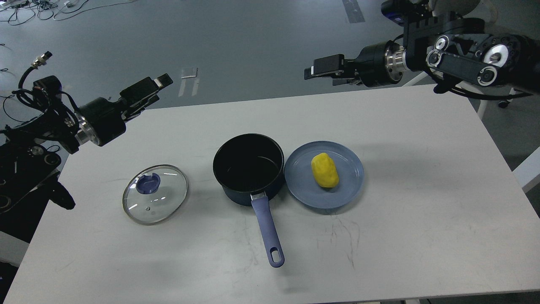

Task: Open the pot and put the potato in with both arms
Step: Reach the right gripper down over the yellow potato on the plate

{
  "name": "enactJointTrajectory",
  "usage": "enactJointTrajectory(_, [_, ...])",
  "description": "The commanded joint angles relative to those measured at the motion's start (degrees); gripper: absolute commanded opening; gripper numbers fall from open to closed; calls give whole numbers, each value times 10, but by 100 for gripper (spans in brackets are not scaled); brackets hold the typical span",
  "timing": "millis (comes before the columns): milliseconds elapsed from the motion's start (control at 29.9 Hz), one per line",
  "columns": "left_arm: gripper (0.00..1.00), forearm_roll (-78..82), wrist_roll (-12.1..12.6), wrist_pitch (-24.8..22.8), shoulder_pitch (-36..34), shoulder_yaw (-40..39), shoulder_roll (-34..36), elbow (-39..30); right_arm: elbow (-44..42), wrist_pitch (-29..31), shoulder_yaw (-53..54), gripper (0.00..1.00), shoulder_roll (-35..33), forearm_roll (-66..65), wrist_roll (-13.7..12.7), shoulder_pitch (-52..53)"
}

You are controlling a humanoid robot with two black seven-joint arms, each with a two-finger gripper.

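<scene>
Saucepan (249,169) uncovered mid-table, glass lid (155,194) laid flat left of it, potato (325,170) on blue plate (350,185) touching it, left gripper (158,84) and right gripper (314,71) raised, finger gaps not discernible

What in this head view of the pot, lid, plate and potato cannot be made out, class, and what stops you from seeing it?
- Left gripper: dark and seen side-on; fingers cannot be told apart.
- Right gripper: seen side-on; its gap is unclear.
- Pot: its near inner wall is hidden behind its own rim.
- Potato: its underside is hidden against the plate.
- Lid: glare on the glass blurs details.
</scene>
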Motion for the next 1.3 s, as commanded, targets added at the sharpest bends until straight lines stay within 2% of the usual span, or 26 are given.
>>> enactJointTrajectory(0, [98,0,0,-1,-1,1,3,-15,31,0,-95,100,28,-7,2,23])
enactJointTrajectory(267, [98,6,0,-1,0,1,1,-23,28,0,-181,100,80,-17,16,22])
enactJointTrajectory(568, [98,6,0,0,1,2,6,-24,-10,0,-212,100,124,-17,21,0])
enactJointTrajectory(1270, [98,5,0,1,2,0,10,-33,-37,0,-242,100,145,-17,26,-31])
